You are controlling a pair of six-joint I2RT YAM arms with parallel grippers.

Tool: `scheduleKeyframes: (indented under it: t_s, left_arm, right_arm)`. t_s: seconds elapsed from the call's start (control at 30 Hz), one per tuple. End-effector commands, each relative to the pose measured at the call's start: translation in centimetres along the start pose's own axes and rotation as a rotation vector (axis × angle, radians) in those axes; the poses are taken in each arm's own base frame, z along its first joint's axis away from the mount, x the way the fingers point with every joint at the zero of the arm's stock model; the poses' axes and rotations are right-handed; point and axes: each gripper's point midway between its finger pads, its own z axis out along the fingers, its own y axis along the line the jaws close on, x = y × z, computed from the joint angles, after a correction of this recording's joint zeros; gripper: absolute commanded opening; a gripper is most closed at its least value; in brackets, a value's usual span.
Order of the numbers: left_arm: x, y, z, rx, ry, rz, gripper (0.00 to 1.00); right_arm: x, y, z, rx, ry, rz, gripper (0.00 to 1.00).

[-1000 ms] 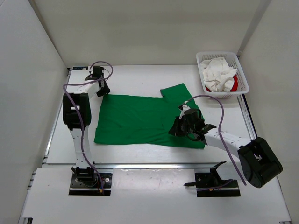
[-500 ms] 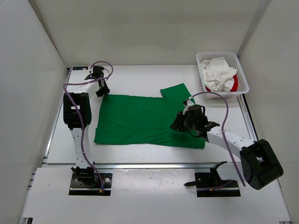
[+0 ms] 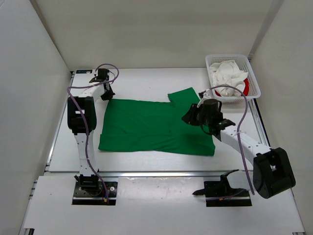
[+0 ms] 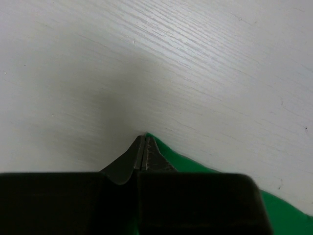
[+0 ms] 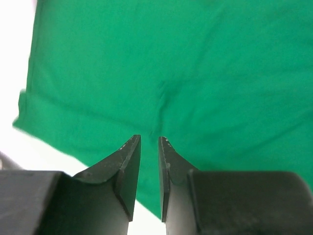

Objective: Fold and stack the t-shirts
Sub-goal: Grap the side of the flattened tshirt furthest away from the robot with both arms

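- Lying flat on the tabletop (image 3: 146,161), the green t-shirt (image 3: 142,125) awaits further folding.
- Right end effector (image 3: 190,115), fingers narrowly apart and empty, has advanced toward the far sleeve, likely its next grasp.
- Left end effector (image 3: 108,96) has just pinched together on the far-left corner.

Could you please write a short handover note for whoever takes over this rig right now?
Left gripper: jaws shut, tips at the far left corner of the green t-shirt. I cannot tell whether cloth is pinched.
Right gripper: jaws narrowly open and empty, over the shirt's right side near the sleeve.
Things: green t-shirt lying flat on the table. White cloth lies crumpled in the basket at the far right, with something red under it.
Done: shirt laid out, near side folded in. No stack is visible.
Left: finish folding the green shirt, then fold and stack the basket's contents.
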Motion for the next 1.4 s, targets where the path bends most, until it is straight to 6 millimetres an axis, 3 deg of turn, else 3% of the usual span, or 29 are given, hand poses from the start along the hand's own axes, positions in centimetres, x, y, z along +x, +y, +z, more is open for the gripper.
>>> scheduleKeyframes:
  t_s: [0.0,0.2,0.3,0.33,0.4,0.43,0.53,0.57,0.63,0.7,0.73,0.77,0.83,0.87,0.93,0.97,1.03,1.07,1.13,1.17,1.2,1.27,1.37]
  left_arm:
    - [-1.1,0.0,-0.8,0.006,-0.02,-0.008,0.05]
    - [-1.1,-0.1,-1.3,0.011,-0.04,-0.007,0.0]
    - [-1.3,0.3,-2.5,0.037,-0.06,-0.041,0.0]
    - [-1.1,0.1,-2.4,0.045,-0.065,-0.04,0.0]
    - [-1.5,0.0,-3.4,0.069,-0.094,-0.058,0.0]
    - [-0.9,0.1,-3.4,0.068,-0.088,-0.062,0.0]
    - [-1.9,-0.5,-4.8,0.099,-0.126,-0.077,0.0]
    - [-2.1,-0.6,-5.3,0.114,-0.135,-0.085,0.0]
    - [-2.0,-1.1,-5.8,0.121,-0.142,-0.08,0.0]
    - [-2.5,-1.5,-6.7,0.132,-0.163,-0.082,0.0]
    - [-2.6,-1.8,-6.8,0.135,-0.168,-0.072,0.0]
    - [-2.5,-1.7,-6.8,0.134,-0.167,-0.077,0.0]
    - [-2.5,-1.8,-7.2,0.152,-0.168,-0.085,0.0]
    - [-2.3,-1.8,-6.9,0.153,-0.162,-0.091,0.0]
    - [-2.4,-2.0,-7.2,0.168,-0.164,-0.087,0.0]
    - [-2.6,-2.0,-7.2,0.172,-0.166,-0.1,0.0]
    - [-2.4,-2.1,-7.3,0.186,-0.159,-0.103,0.0]
    - [-2.2,-2.1,-7.3,0.187,-0.156,-0.101,0.0]
    - [-2.4,-2.0,-7.5,0.194,-0.165,-0.108,0.0]
    - [-2.3,-2.2,-7.6,0.2,-0.163,-0.109,0.0]
    - [-2.2,-2.2,-7.4,0.196,-0.165,-0.107,0.0]
    - [-1.8,-2.3,-7.2,0.199,-0.152,-0.105,0.0]
    - [-1.9,-1.7,-6.7,0.194,-0.146,-0.117,0.0]
  right_arm:
    - [-5.5,-0.9,0.4,0.039,-0.123,-0.004,0.2]
    - [-9.5,-3.5,2.7,0.131,-0.186,-0.007,0.22]
    - [-11.4,-6.3,4.9,0.191,-0.169,-0.007,0.22]
    - [-10.6,-8.1,6.0,0.235,-0.13,0.012,0.2]
    - [-12.3,-9.2,7.5,0.269,-0.131,0.004,0.2]
    - [-11.6,-10.6,8.2,0.308,-0.095,0.008,0.21]
    - [-14.1,-11.9,10.1,0.366,-0.119,-0.033,0.22]
    - [-13.6,-12.8,11.0,0.384,-0.092,-0.036,0.22]
    - [-15.7,-13.3,12.1,0.428,-0.096,-0.061,0.22]
    - [-15.0,-15.0,14.0,0.474,-0.034,-0.075,0.22]
    - [-15.7,-15.2,14.1,0.496,-0.032,-0.08,0.2]
    - [-15.1,-16.2,14.7,0.521,-0.01,-0.078,0.21]
    - [-16.1,-16.0,15.3,0.522,-0.013,-0.078,0.22]
    - [-15.6,-17.1,15.6,0.533,0.005,-0.065,0.23]
    - [-17.5,-17.0,16.2,0.533,-0.014,-0.074,0.24]
    - [-16.2,-18.0,16.8,0.553,0.034,-0.073,0.24]
    - [-18.8,-17.3,17.2,0.555,0.002,-0.092,0.26]
    - [-17.4,-18.7,17.7,0.58,0.051,-0.086,0.26]
    - [-19.1,-18.9,18.6,0.581,0.029,-0.094,0.27]
    - [-20.6,-17.7,18.5,0.572,0.002,-0.104,0.27]
    - [-19.6,-19.2,18.6,0.598,0.042,-0.088,0.27]
    - [-20.9,-19.1,19.0,0.604,0.023,-0.088,0.27]
    - [-19.5,-20.1,19.5,0.605,0.064,-0.072,0.27]
